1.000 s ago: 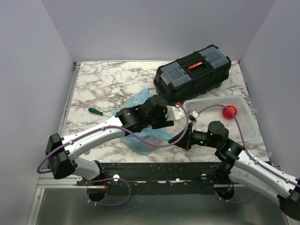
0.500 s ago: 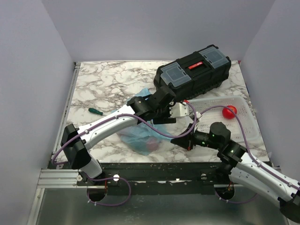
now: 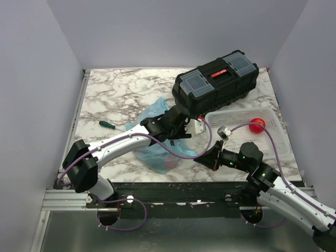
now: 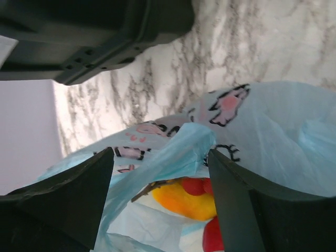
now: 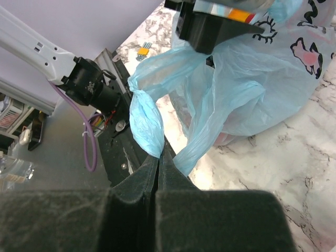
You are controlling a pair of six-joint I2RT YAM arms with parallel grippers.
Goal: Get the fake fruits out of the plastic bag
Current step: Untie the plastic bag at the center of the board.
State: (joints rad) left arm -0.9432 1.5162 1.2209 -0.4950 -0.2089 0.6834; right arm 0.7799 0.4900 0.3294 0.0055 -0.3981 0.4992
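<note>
The light-blue plastic bag lies near the table's front, under my left arm. My left gripper hangs over its mouth, open. In the left wrist view the gripper straddles a fold of the bag. Inside lie a yellow-orange fruit and red fruits. My right gripper is shut on a twisted bag handle and holds it stretched toward the front edge. Its closed tips pinch the handle's end. One red fruit lies in the white basket.
A black toolbox stands at the back right, close behind my left gripper. A green-handled screwdriver lies on the marble at the left. The table's black front rail is just below the held handle.
My left gripper has moved down over the bag's mouth. My right arm has stayed almost still, holding the handle taut.
</note>
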